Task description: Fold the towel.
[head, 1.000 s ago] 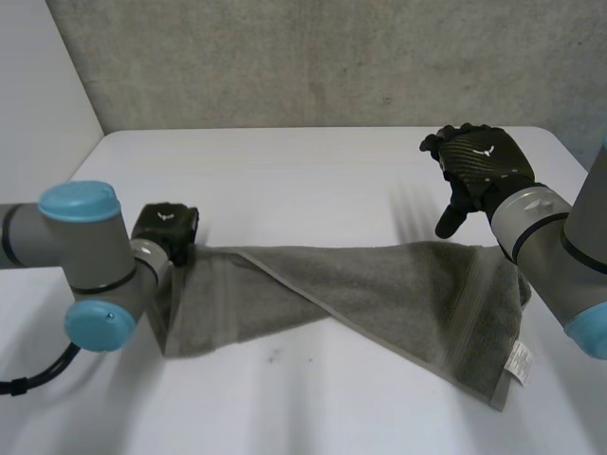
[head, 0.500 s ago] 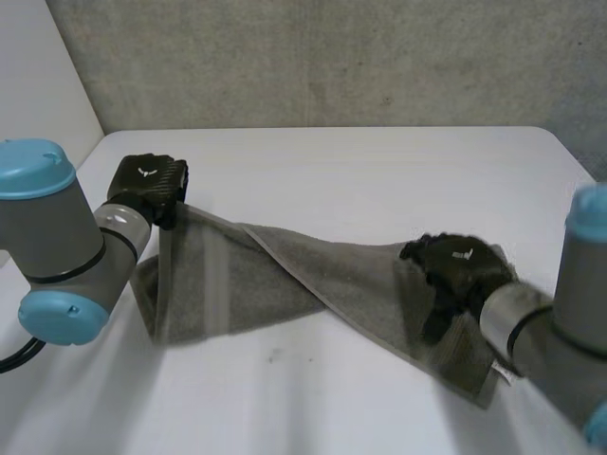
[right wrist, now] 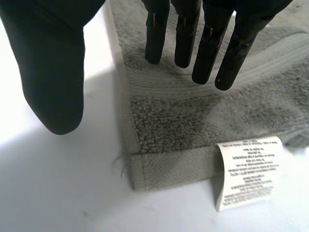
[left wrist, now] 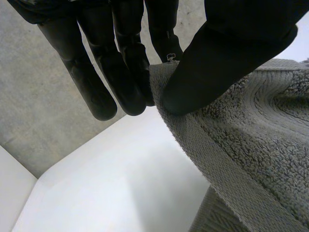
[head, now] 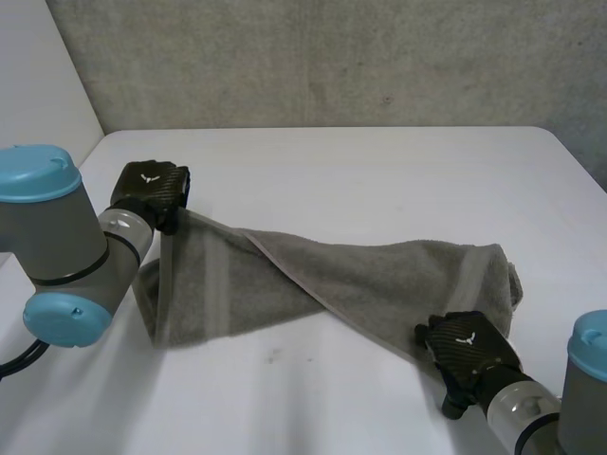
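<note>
You have the towel [head: 322, 284] lying across the middle of the head view, from centre left to lower right on the white table [head: 379, 161], with one twist in it: a long edge crosses over itself left of centre. Your left hand [head: 150, 194], at centre left, is closed on the towel's upper left corner. Its own wrist view shows the hem [left wrist: 193, 140] pinched between thumb and fingertips, with the cloth hanging from that pinch. Your right hand [head: 467, 355], at lower right, holds nothing. Its wrist view shows straight, spread fingers over the woven band [right wrist: 193, 84] near the towel's end and the thumb out over bare table beside the long edge. The care label [right wrist: 248, 171] lies flat at the corner beyond the fingertips. Whether those fingertips touch the pile cannot be determined. Handling assessment: this is terry cloth, soft, limp and light. It will keep no shape, will sag from whatever point you hold, and will likely drag on the table rather than slide. Nothing here is fragile. The looped pile should grip well, and the flat hem and band look thinner and firmer, so they offer the better purchase. Recommended hold for the right hand: the hemmed corner by the label, thumb under the edge and fingers on top, matching the left hand's pinch. That would let you draw the twist out before folding.
</note>
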### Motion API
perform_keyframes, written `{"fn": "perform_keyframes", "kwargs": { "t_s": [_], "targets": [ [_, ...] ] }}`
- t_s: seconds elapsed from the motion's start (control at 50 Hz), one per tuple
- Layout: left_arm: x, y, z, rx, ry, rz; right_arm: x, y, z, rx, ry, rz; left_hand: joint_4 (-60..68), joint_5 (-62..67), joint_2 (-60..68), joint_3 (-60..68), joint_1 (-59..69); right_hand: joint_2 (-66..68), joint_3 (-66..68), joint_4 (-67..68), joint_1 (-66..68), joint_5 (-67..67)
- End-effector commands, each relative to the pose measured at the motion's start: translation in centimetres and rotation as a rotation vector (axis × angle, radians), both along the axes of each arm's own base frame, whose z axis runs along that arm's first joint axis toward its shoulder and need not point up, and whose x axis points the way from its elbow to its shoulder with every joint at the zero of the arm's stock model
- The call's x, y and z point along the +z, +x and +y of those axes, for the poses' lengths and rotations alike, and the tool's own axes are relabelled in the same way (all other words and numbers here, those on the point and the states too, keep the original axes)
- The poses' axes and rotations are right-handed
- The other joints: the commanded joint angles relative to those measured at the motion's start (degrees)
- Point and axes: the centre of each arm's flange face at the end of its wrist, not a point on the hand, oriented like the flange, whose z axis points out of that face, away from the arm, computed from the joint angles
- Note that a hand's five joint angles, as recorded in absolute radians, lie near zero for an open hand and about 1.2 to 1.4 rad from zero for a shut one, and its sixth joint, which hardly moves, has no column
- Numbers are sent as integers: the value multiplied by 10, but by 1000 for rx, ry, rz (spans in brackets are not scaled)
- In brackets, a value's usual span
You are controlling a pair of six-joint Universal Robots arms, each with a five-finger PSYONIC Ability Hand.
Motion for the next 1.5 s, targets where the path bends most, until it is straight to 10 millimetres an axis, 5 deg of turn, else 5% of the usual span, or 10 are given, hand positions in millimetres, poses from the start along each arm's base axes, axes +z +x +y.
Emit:
{"fn": "perform_keyframes", "kwargs": {
  "t_s": [0.02, 0.1, 0.58, 0.66, 0.76, 1.0, 1.04, 1.08, 1.18, 1.5],
  "targets": [
    [0, 0, 0, 2, -1, 1, -6, -7, -6, -17, -52, 15, 103, 112, 103, 104, 135, 90, 85, 85, 120, 95],
    [-1, 0, 0, 2, 2, 0, -5, -8, -11, -29, -77, 8, 103, 112, 103, 104, 135, 172, 168, 167, 203, 177],
    [-2, 1, 1, 3, 8, -1, -3, -14, -28, -66, -113, -9, 103, 112, 103, 104, 135, 194, 190, 189, 225, 199],
    [-3, 1, 1, 3, 9, -2, -3, -14, -30, -65, -120, -11, 103, 112, 103, 104, 135, 268, 264, 263, 299, 273],
    [-3, 1, 1, 3, 9, -2, 0, -10, -38, -49, -180, -40, 103, 112, 103, 104, 135, 548, 544, 543, 579, 553],
    [-2, 1, 1, 6, 9, -2, -4, -25, -62, -99, -168, -10, 103, 112, 103, 104, 135, 548, 544, 543, 579, 554],
    [-3, 1, 2, 6, 14, -4, -4, -30, -62, -116, -138, -3, 103, 112, 103, 104, 135, 465, 461, 460, 496, 470],
    [-3, 1, 2, 6, 11, -3, -1, -36, -56, -126, -52, 10, 103, 112, 103, 104, 135, 212, 208, 207, 243, 217],
    [-3, 1, 2, 5, 12, -3, 2, -35, -41, -75, 74, -15, 103, 112, 103, 104, 135, 131, 126, 125, 161, 136],
    [-4, 1, 3, 5, 17, -4, -4, -39, -32, -60, 103, -47, 103, 112, 103, 104, 135, 60, 55, 55, 90, 65]
  ]
}}
